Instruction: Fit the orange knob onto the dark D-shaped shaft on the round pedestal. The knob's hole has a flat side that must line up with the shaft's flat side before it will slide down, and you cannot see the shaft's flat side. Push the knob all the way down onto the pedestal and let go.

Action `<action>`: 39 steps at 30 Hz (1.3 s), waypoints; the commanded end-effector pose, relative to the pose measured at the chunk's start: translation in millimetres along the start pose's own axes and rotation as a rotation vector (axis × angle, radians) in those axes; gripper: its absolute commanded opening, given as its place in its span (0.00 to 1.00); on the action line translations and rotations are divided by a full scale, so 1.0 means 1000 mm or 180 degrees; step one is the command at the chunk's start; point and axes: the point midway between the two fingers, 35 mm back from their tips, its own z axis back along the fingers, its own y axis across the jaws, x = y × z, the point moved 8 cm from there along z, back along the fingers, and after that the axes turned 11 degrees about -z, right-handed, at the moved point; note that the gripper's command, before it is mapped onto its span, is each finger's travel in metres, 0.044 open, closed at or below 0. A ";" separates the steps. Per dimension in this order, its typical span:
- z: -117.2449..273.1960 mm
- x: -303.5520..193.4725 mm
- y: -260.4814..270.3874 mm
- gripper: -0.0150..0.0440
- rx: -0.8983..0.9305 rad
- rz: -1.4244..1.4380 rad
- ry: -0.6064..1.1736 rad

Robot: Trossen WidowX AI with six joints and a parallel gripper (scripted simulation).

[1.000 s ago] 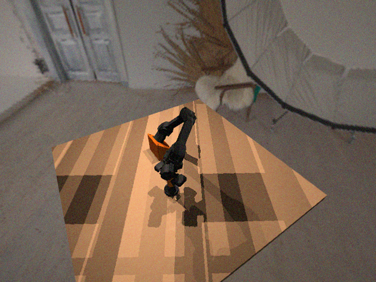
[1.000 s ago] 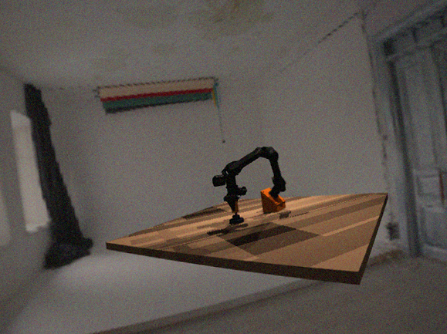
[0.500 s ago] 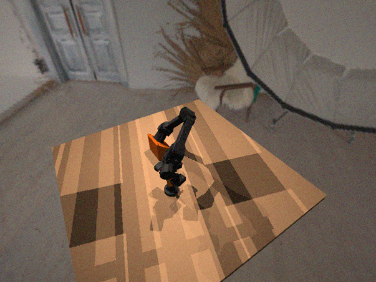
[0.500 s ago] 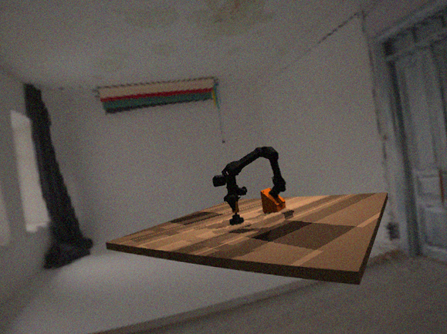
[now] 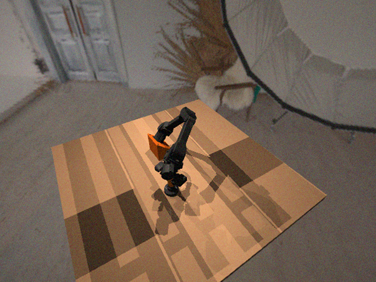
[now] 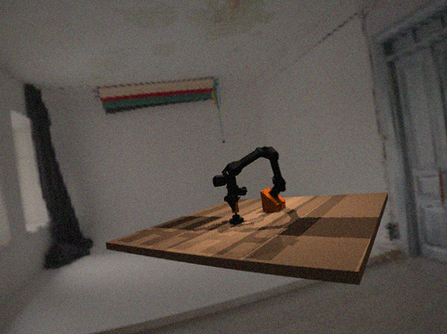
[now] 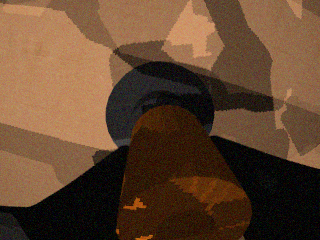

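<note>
knob (image 5: 170,183) (image 6: 236,207) (image 7: 185,165), orange, grasped by the gripper (image 5: 170,180) (image 6: 235,207) (image 7: 170,148), directly above the round pedestal (image 5: 171,190) (image 6: 236,219) (image 7: 120,107). orange block (image 5: 156,148) (image 6: 271,202) at the arm's (image 5: 182,136) (image 6: 252,157) base, apart from the pedestal. shaft hidden behind the knob; seating cannot be told. dark shadows cross the tabletop (image 5: 235,251) (image 6: 309,249) (image 7: 60,90).

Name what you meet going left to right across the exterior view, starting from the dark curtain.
dark curtain → striped hanging → round pedestal → orange block → double doors
</note>
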 end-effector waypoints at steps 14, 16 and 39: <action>0.004 -0.003 0.001 0.25 -0.0021 0.0060 0.0007; 0.004 -0.003 0.001 0.25 -0.0020 0.0254 0.0007; 0.005 -0.002 0.003 0.25 -0.0020 0.0639 0.0008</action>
